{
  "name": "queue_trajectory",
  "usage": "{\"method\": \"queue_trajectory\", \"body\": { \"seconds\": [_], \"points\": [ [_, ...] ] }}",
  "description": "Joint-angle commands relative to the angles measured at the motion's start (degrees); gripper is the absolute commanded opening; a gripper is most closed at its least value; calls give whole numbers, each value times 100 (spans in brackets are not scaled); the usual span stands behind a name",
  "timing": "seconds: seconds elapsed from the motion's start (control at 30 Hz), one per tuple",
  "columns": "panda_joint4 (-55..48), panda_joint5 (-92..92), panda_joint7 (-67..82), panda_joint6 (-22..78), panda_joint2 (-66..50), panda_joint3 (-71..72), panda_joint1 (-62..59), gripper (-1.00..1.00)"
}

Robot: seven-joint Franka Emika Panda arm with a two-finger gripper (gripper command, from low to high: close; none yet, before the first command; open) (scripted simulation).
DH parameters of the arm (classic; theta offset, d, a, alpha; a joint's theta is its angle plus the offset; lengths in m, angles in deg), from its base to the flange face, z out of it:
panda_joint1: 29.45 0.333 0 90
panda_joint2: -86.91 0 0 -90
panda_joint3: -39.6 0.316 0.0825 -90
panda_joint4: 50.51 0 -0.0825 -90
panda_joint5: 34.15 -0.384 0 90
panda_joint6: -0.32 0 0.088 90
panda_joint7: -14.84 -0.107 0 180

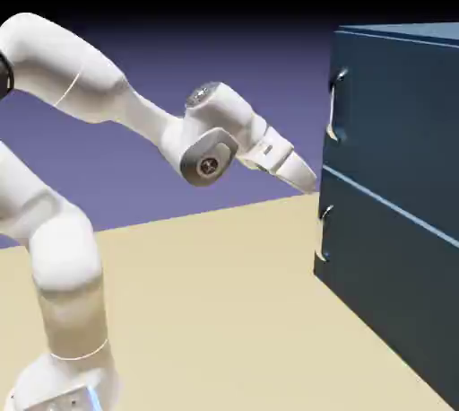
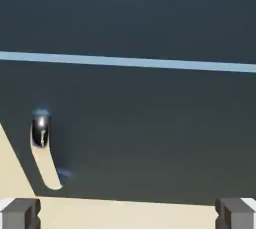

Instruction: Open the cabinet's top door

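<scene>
Surface: we record 1 flat tan table [image 1: 224, 292], bare of small objects, meeting a plain blue-violet backdrop [image 1: 233, 68] that darkens to black at the top.

Cabinet [image 1: 394, 203]: 1, dark navy-blue, boxy, standing on the table at the exterior view's right. We count 2 front panels split by 1 thin pale seam [image 2: 130, 62]: the top door [image 1: 394, 104] above, the lower panel [image 2: 150, 133] beneath. Both sit flush and shut.

Handles: 2, silver. The upper handle [image 1: 334, 104] sits at the top door's left edge; the lower handle [image 2: 41, 132] at the lower panel's.

Arm: 1, white. Its gripper [image 1: 309, 181] is near the cabinet's front edge at about seam height, apart from it. We note 2 grey fingertips [image 2: 20, 212] spread wide, released, with nothing between them.
</scene>
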Motion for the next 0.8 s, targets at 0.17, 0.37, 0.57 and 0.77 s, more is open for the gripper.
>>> {"method": "queue_trajectory", "body": {
  "seconds": [0.17,0.37,0.57,0.77],
  "points": [
    [-310,-1496,925,116,291,678,-653,0],
    [-620,-2991,1850,232,582,1357,-1307,0],
    [-930,-4486,2775,348,874,2035,-1960,0],
    [-1240,-5982,3700,464,1165,2713,-2613,0]
  ]
}}
